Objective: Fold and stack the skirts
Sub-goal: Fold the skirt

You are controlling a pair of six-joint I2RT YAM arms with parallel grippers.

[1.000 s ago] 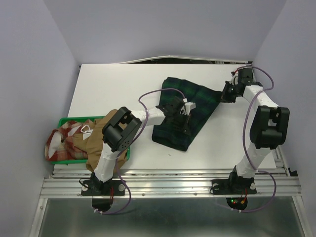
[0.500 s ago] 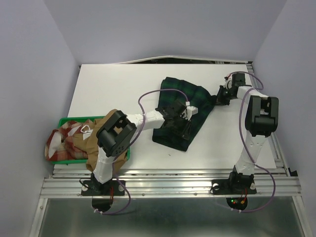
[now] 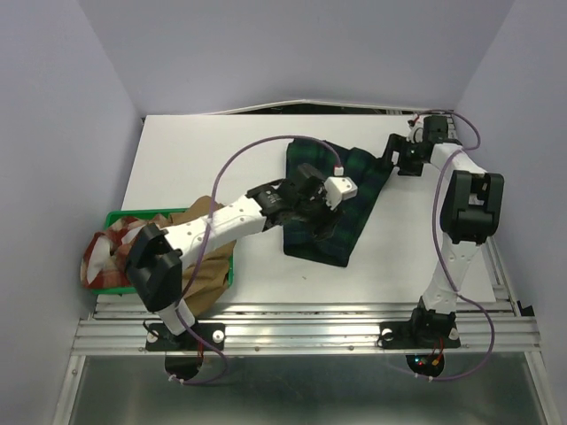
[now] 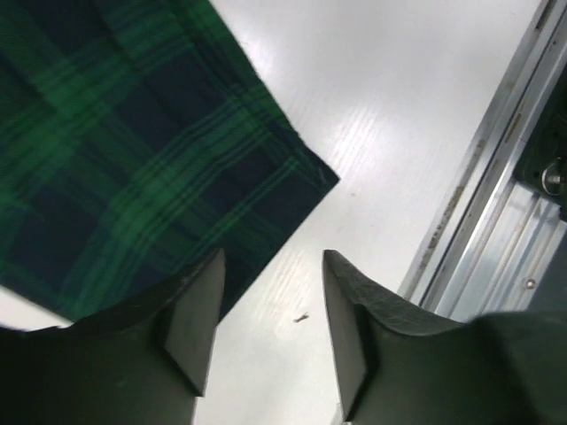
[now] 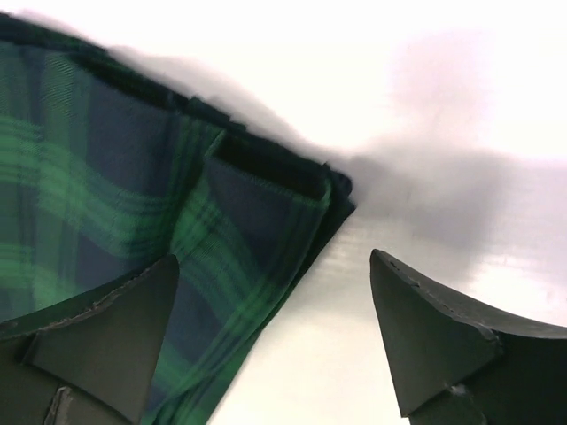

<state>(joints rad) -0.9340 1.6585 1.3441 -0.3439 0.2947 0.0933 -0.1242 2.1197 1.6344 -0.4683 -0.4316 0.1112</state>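
The dark green-and-navy tartan skirt (image 3: 341,212) lies folded on the white table (image 3: 204,159). My left gripper (image 3: 319,221) hovers over its near part, open, with nothing between its fingers. In the left wrist view the left gripper (image 4: 273,266) frames bare table just past the tartan skirt's (image 4: 133,150) corner. My right gripper (image 3: 393,161) stands wide open at the skirt's far right corner. In the right wrist view the right gripper (image 5: 275,261) straddles the edge of the tartan skirt (image 5: 133,195) without holding it. The tan-brown skirt (image 3: 208,274) and the red-and-cream checked skirt (image 3: 106,252) lie heaped at the left.
A green plastic tray (image 3: 133,215) under the two heaped skirts sits at the table's near left edge. An aluminium rail (image 3: 310,323) runs along the near edge and shows as a rail (image 4: 496,204) in the left wrist view. Lilac walls enclose the table.
Both grippers have opened and let go of the tartan skirt, which now lies flat. The left arm has risen and stretched out. The right gripper has drawn back a little.
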